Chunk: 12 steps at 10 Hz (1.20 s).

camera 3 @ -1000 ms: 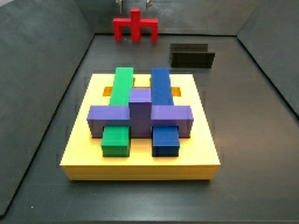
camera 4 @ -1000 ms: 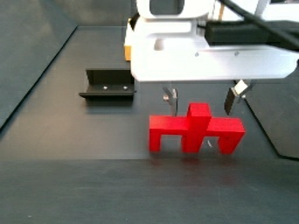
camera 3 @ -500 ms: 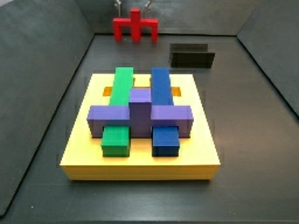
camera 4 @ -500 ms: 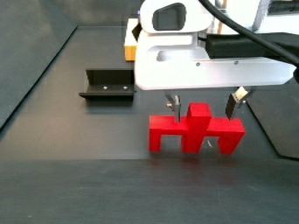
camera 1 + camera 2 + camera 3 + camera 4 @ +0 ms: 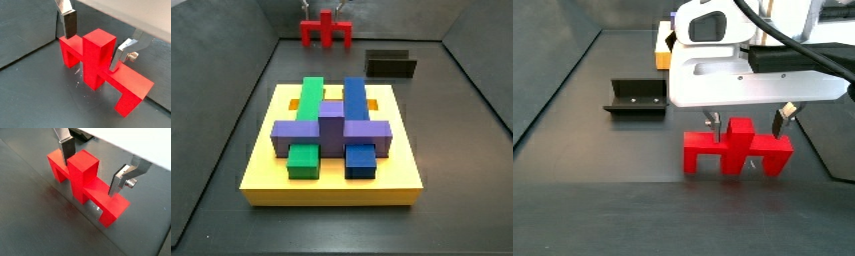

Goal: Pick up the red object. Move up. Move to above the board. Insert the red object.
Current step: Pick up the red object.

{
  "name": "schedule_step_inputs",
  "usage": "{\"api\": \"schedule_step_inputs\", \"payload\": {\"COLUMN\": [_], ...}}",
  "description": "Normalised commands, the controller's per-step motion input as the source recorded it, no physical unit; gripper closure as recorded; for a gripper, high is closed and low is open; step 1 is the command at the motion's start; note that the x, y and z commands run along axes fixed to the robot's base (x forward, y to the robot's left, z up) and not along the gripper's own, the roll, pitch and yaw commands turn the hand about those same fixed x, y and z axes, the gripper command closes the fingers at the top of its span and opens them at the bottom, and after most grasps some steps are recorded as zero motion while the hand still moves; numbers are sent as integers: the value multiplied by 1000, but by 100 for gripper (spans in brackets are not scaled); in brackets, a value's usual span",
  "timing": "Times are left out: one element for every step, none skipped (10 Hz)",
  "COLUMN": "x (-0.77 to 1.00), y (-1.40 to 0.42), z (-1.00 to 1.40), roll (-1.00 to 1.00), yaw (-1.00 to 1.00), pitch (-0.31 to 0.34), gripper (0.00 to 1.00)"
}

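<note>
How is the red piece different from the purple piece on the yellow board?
The red object stands on the dark floor at the far end, while the purple piece sits on the board. The red object stands alone, with the open gripper straddling its post; the purple piece is packed among green and blue blocks, right against them. Both are blocky with a raised middle.

The gripper (image 5: 748,122) stands low over the red object (image 5: 736,151), one finger (image 5: 69,24) on each side of the central post with an open gap left between each pad and the post in both wrist views, so the post is the only thing between the jaws. The fixture (image 5: 633,97) sits apart to one side of the gripper. Farther off, the board (image 5: 265,160) carries raised green, blue and purple blocks (image 5: 331,123), with bare floor (image 5: 331,60) between it and the gripper.
</note>
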Motion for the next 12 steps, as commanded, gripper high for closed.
{"api": "schedule_step_inputs", "payload": {"x": [20,14,34,69,63,69,20,0,0,0,0,0], "y": [154,151,11,-3,-26,-46,-20,0,0,0,0,0], "z": [-74,-71,-6,0,0,0,-20,-31,-11,0,0,0], "roll": [159,159,120,70,54,54,66,61,64,0,0,0], "yaw": [-31,-31,0,0,0,-23,-63,-66,-40,0,0,0], "pitch": [0,0,6,10,4,0,0,0,0,0,0,0], "gripper": [0,0,0,0,0,0,0,0,0,0,100,100]}}
